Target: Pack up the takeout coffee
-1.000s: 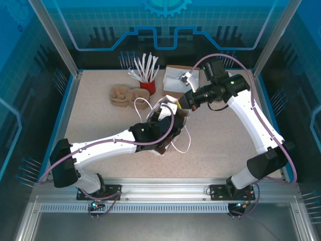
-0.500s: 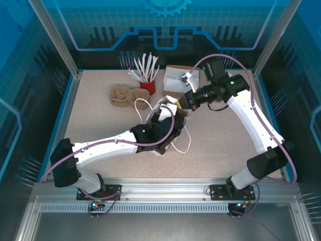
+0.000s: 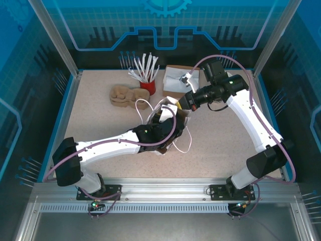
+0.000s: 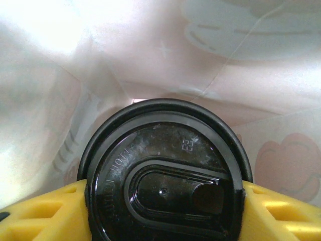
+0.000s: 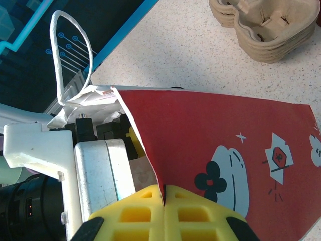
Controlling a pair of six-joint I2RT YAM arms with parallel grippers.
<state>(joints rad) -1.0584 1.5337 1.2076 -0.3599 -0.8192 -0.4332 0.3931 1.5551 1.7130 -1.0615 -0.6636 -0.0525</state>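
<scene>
Inside bag [image 4: 150, 55], takeout coffee [image 4: 165, 175] cropped.

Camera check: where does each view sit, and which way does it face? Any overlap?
Top external: above and behind the bases, facing down on the table; both arms show.
Left wrist: inside the bag, facing the lid of the takeout coffee; the left gripper is still open around it.
Right wrist: looks along the right gripper, shut on the bag's edge.
Shared: top and right wrist both show bag and cup carriers.

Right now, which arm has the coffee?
Neither yet: the left gripper's fingers are still open around the coffee inside the bag, while the right gripper only pinches the bag's edge.
</scene>
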